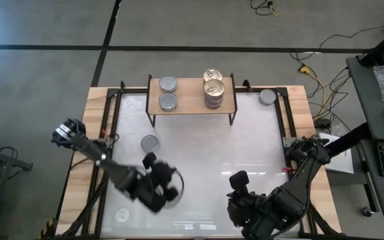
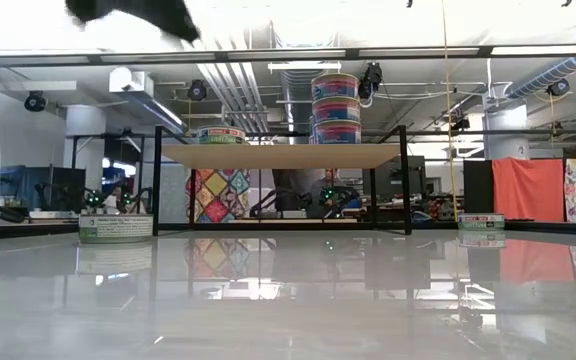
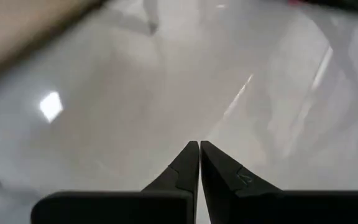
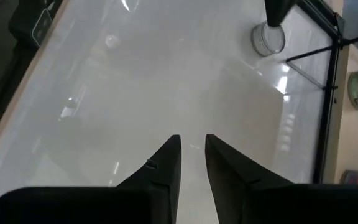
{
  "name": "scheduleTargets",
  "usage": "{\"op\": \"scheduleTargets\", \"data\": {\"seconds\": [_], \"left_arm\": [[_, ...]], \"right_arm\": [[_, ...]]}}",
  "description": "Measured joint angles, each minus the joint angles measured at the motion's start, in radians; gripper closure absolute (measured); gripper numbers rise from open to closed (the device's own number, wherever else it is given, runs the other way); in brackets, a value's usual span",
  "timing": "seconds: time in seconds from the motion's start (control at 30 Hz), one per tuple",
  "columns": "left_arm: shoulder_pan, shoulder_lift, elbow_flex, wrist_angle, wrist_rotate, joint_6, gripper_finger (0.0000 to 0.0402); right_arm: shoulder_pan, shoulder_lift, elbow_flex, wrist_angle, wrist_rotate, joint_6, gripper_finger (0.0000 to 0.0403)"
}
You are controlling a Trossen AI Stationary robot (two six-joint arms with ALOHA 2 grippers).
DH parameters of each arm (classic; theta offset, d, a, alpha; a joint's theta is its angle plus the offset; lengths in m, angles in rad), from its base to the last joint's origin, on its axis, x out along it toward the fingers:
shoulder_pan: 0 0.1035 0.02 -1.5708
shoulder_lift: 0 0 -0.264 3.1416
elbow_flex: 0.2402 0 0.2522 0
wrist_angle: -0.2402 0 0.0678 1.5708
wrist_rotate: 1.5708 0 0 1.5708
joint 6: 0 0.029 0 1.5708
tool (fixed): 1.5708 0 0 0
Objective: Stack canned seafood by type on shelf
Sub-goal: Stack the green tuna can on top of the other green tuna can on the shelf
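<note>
Left claw [image 3: 199, 152] closed, low over table [image 1: 205, 160] | right claw [image 4: 192, 149] slightly parted

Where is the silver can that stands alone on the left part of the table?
In the high view, the silver can stands on the white tabletop, left of centre, in front of the shelf.

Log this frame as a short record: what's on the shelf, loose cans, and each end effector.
shelf: gold-lid stack on one half, two silver-lid cans side by side on the other
loose cans: silver can on the table before the shelf; another silver can beside the shelf's end
left end effector: shut, empty, above the table
right end effector: slightly parted, empty
</note>
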Motion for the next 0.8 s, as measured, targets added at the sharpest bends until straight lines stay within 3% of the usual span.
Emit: {"op": "scheduleTargets", "data": {"seconds": [0.07,0.17,0.23,0.37,0.53,0.63,0.8], "left_arm": [[-0.043,0.055,0.103,-0.058,-0.048,0.159,0.0401],[-0.074,0.146,0.26,-0.117,-0.07,0.187,0.0401],[-0.08,0.21,0.363,-0.26,-0.039,0.197,0.0401],[-0.082,0.303,0.51,-0.746,0.037,-0.054,0.0401],[-0.064,0.208,0.354,-0.585,0.13,0.0,0.0401],[-0.043,0.155,0.212,-0.713,0.207,-0.14,0.0401],[-0.021,0.02,-0.031,-0.706,0.242,-0.386,0.0401]], "right_arm": [[0.001,0.0,0.0,0.003,0.017,-0.033,0.033],[0.002,0.0,0.0,0.007,0.08,-0.074,0.0321],[0.002,0.0,0.0,0.007,0.117,-0.082,0.0316],[0.002,0.0,-0.006,0.006,0.128,-0.073,0.0306],[0.007,-0.001,-0.033,0.002,0.124,-0.021,0.0299],[0.009,-0.003,-0.057,0.0,0.12,-0.015,0.0298],[0.009,-0.005,-0.095,-0.003,0.119,-0.003,0.0308]]}}
